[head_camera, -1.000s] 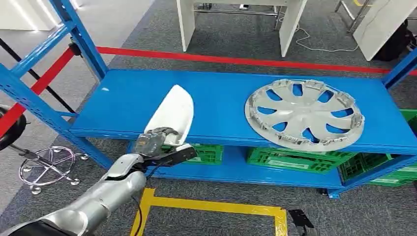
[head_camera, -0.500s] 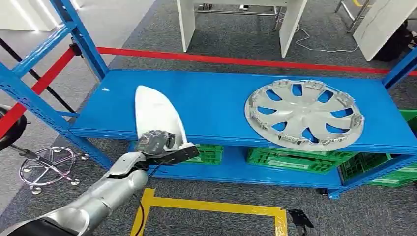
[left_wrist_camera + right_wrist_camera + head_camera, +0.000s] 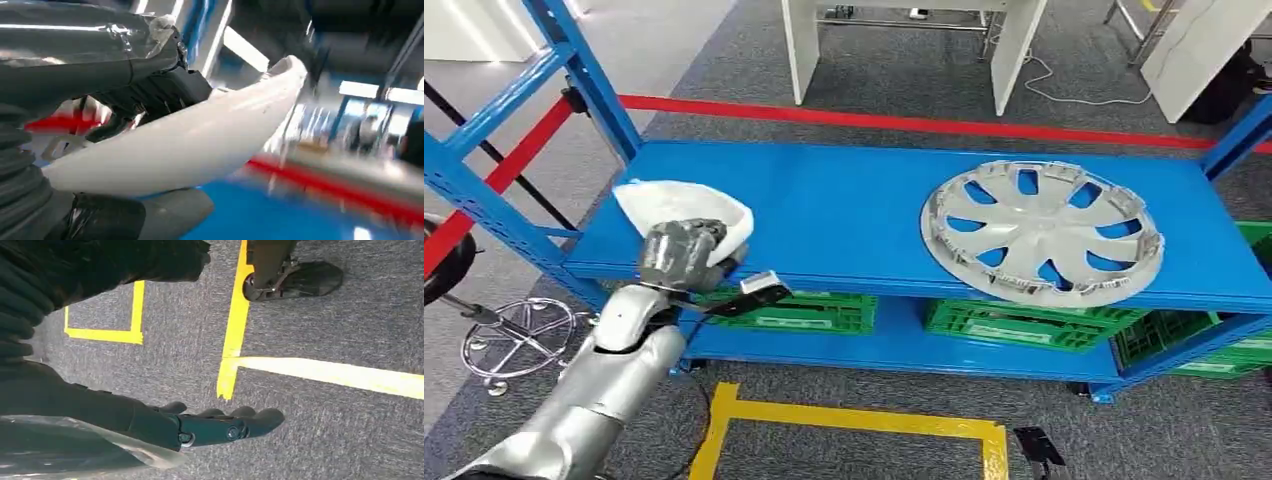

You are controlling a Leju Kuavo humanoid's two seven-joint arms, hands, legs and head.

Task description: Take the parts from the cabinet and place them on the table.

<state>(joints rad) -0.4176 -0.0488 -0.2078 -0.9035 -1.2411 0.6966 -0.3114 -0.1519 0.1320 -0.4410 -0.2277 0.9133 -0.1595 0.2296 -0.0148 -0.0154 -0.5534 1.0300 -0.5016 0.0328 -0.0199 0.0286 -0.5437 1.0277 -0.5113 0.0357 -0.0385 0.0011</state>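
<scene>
left robot hand point(image 3: 682, 254): wrapped around the near end of the white part point(image 3: 686, 210), so it's carrying it. In the left wrist view the part point(image 3: 190, 145) sits between the thumb and the dark fingers point(image 3: 165, 95).
white part: up off the blue shelf point(image 3: 864, 215), over its left front corner, lying roughly flat.
right robot hand point(image 3: 220, 425): hanging down by the floor, fingers out straight and nothing in it.
hubcap point(image 3: 1044, 232): lying on the right side of the same shelf, well apart from the hand. Looks like the next one to fetch.
step in hand: I'd say carrying the white part off the shelf toward the surface, which I can't spot from here.
how to do it well: hold is at one end only, so the long free end could swing or slip. Keep it level, turn slowly, and watch the blue upright point(image 3: 589, 75) just to the left.
risk: wrist view is blurry, so I can't tell how firm the hold really is.
</scene>
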